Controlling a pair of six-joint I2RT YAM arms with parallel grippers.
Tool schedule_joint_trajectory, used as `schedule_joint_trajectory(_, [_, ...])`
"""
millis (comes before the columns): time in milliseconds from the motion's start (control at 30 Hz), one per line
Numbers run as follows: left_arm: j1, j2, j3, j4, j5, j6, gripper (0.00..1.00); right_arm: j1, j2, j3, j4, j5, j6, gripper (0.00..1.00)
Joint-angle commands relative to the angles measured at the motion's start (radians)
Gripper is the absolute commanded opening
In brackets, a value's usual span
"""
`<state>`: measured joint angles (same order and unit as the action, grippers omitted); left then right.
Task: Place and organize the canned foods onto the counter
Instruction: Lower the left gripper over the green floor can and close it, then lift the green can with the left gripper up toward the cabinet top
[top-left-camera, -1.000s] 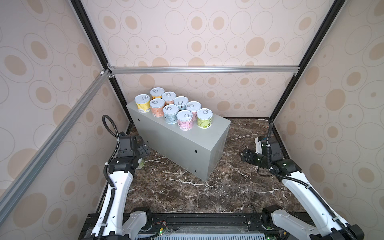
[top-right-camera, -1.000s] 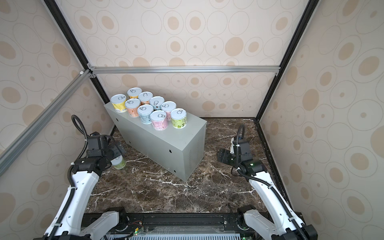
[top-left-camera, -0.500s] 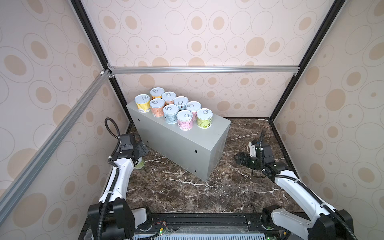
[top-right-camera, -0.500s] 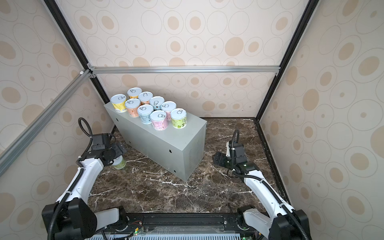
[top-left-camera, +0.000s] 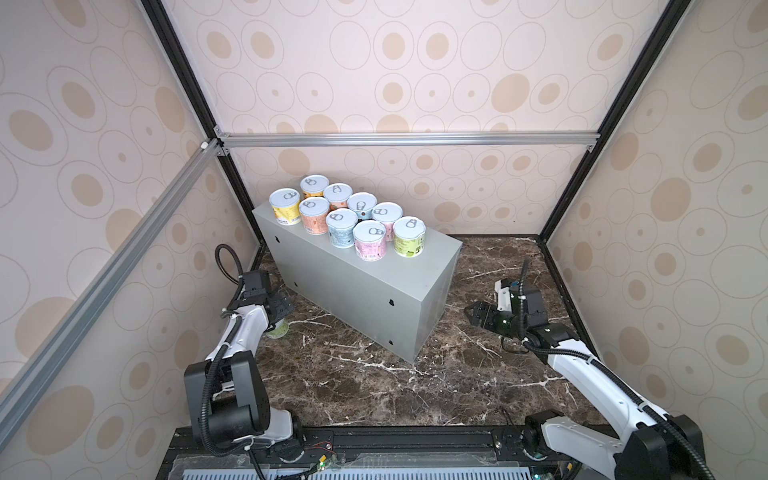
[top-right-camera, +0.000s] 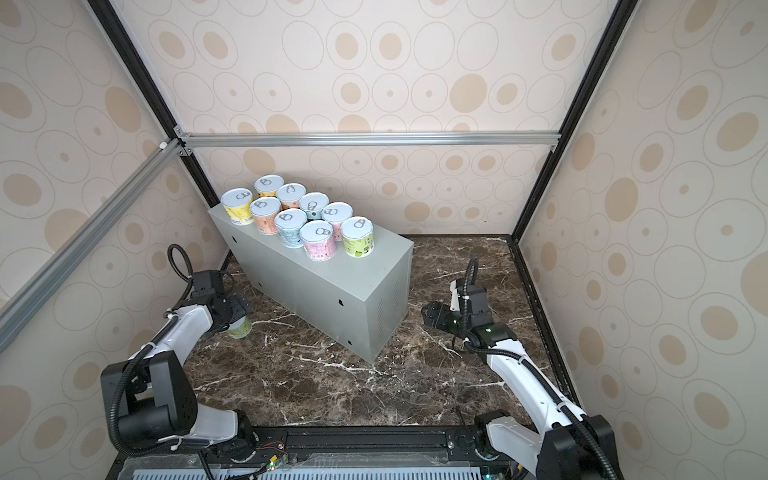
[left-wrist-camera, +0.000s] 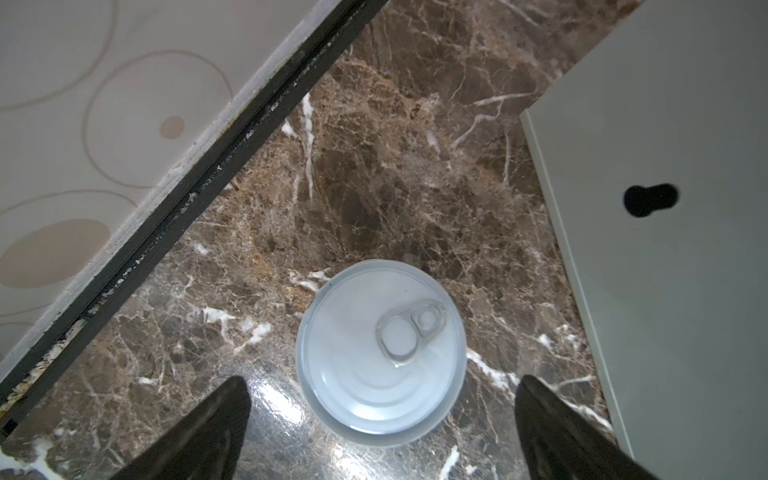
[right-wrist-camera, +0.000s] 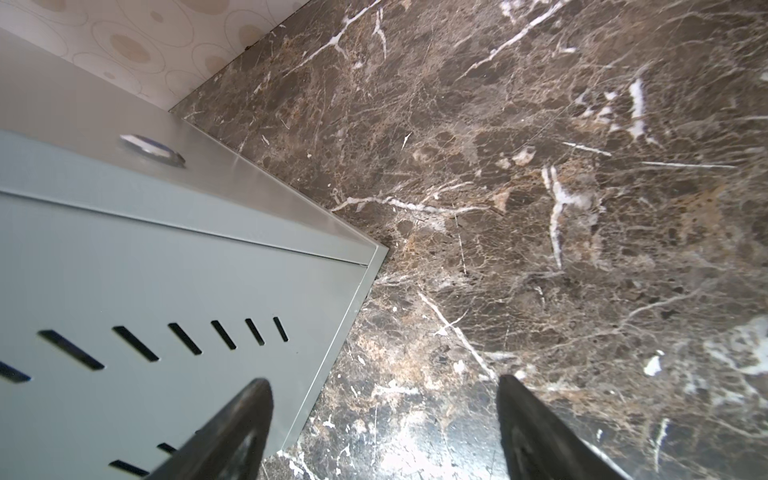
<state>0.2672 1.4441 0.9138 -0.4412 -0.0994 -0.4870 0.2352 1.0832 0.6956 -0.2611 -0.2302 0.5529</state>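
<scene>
Wallpaper with beige ovals lines the enclosure, and dark brown marble floor (top-left-camera: 374, 386) spreads under everything. On that floor, set at an angle toward the back left corner, stands the counter (top-left-camera: 353, 286), a plain grey metal box with small dark holes in its long side and vent slots in its end.

Nine canned foods (top-left-camera: 347, 216) stand upright on the counter's far half in two close rows, and the near half of the top is bare. By my count that part of the job is done, with one can left to lift and room for it beside the green can (top-left-camera: 409, 237).

The left hand (top-left-camera: 286, 308) hangs over the floor between the counter and the left wall, jaws spread as wide as they go and gripping nothing. Its black fingers (left-wrist-camera: 208, 432) flank the last can (left-wrist-camera: 380, 353) without touching it. That can stands upright on the marble, just beside the counter's long side.

The right hand (top-left-camera: 473, 316) hovers near the counter's near end, jaws well apart and empty.

The yellow can (top-left-camera: 284, 208) shows a barcode. Every label carries small print, but none of it can be read. The lids are plain silvery-white with pull tabs and show no brand.
</scene>
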Motion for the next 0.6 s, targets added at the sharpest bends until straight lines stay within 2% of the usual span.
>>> schedule_joint_trajectory(0, [0.009, 0.042, -0.009, 0.039, -0.012, 0.036, 0.99, -0.004, 0.014, -0.012, 0.019, -0.015, 0.010, 0.87])
schedule_joint_trajectory(567, [0.021, 0.186, -0.035, 0.171, -0.004, 0.071, 0.97, -0.004, 0.010, -0.013, 0.006, -0.010, -0.003, 0.87])
